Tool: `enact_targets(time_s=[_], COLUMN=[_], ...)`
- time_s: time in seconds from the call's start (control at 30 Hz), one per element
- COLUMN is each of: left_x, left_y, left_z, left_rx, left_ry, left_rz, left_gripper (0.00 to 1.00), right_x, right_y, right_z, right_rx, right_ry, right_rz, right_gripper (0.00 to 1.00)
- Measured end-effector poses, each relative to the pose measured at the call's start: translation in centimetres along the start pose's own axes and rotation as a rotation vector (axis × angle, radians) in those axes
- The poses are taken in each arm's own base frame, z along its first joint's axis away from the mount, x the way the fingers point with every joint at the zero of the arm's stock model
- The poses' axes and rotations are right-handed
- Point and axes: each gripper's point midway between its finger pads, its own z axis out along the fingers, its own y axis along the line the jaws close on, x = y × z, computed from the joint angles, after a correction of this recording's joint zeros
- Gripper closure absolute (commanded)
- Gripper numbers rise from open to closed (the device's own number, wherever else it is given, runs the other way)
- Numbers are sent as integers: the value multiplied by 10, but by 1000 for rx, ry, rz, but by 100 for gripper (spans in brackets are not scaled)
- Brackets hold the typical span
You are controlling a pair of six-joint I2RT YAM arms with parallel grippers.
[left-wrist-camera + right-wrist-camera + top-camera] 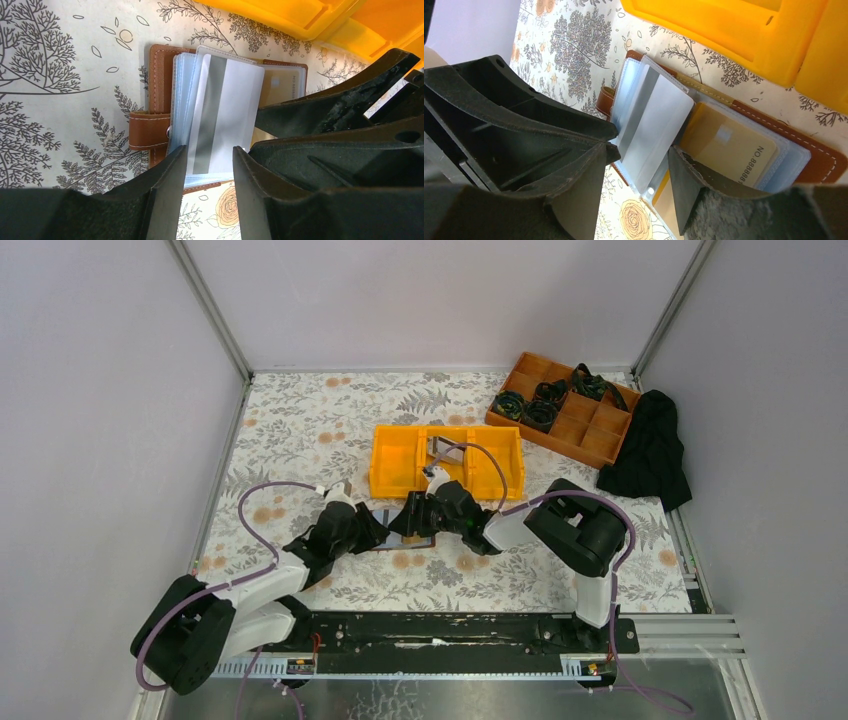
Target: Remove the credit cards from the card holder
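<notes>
The brown leather card holder point(156, 75) lies open on the floral tablecloth, its clear sleeves fanned out. A silvery credit card point(222, 112) with a dark stripe sticks up out of a sleeve. A tan credit card point(729, 145) sits in a sleeve on the right half. My left gripper point(209, 167) is open, its fingertips at the holder's near edge either side of the silvery card point(654, 127). My right gripper point(639, 162) is open around that card's lower end, its right finger point(686, 175) over the tan card's sleeve. Both grippers meet over the holder, left gripper point(372, 527) and right gripper point(425, 517).
A yellow three-compartment bin point(447, 460) stands just behind the holder, its rim point(744, 40) close to the holder's far edge. A wooden divided tray point(565, 405) with dark rolled items sits at the back right, beside a black cloth point(650, 450).
</notes>
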Motion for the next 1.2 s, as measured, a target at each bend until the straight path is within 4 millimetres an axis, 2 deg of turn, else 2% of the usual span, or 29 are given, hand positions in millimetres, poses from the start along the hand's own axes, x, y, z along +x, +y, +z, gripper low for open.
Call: enact_targets(time_s=[0.53, 1.2], left_x=[0, -1], left_y=[-1, 0], left_z=[1, 2], left_rx=[6, 8], left_ry=[0, 1], left_rz=[-2, -2], left_gripper=[53, 53], right_x=[8, 10], right_y=[18, 20], right_z=[-8, 3], right_rx=[-135, -203], right_ry=[29, 48], right_rz=[29, 61], right_gripper=[44, 49])
